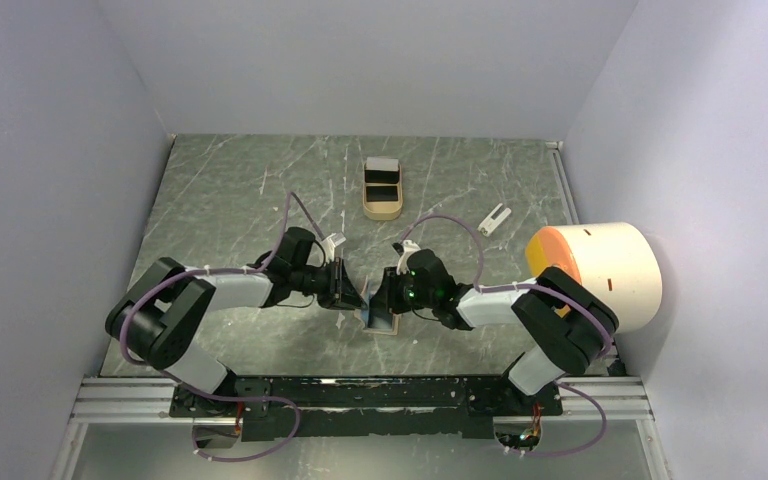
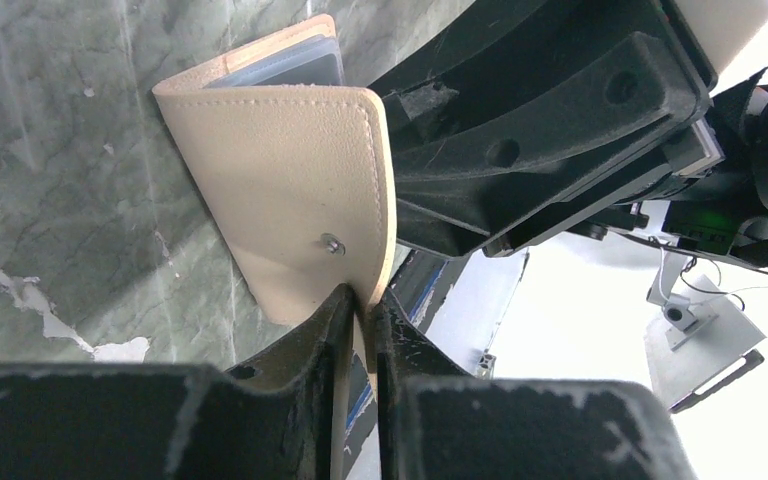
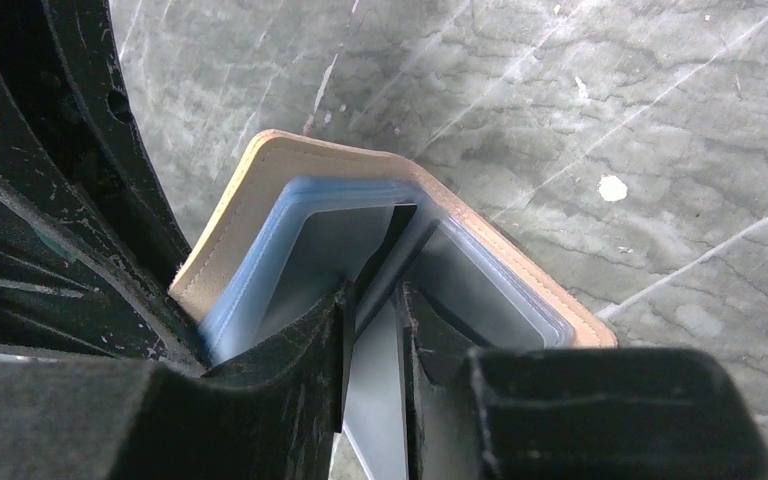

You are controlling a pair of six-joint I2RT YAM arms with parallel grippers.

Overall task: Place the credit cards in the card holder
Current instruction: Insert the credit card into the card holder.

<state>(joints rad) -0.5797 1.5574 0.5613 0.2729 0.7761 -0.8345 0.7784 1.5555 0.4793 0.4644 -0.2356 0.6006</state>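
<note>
Over marbled table, left hand clamps card holder, right hand pinches card

Tan card holder open, card partly inside

The left arm folds at the elbow and reaches inward to the right, with its wrist low and level. The right arm mirrors it, reaching inward to the left, so the 2 grippers meet nearly tip to tip. On the left gripper, the 2 left fingers are drawn close with only a thin slit between them, pinching the edge of the card holder at their tips. On the right gripper, the 2 right fingers are almost together, with a pale credit card edge-on between them. The right gripper's black body sits just up and right of the left fingers' tips.
</note>
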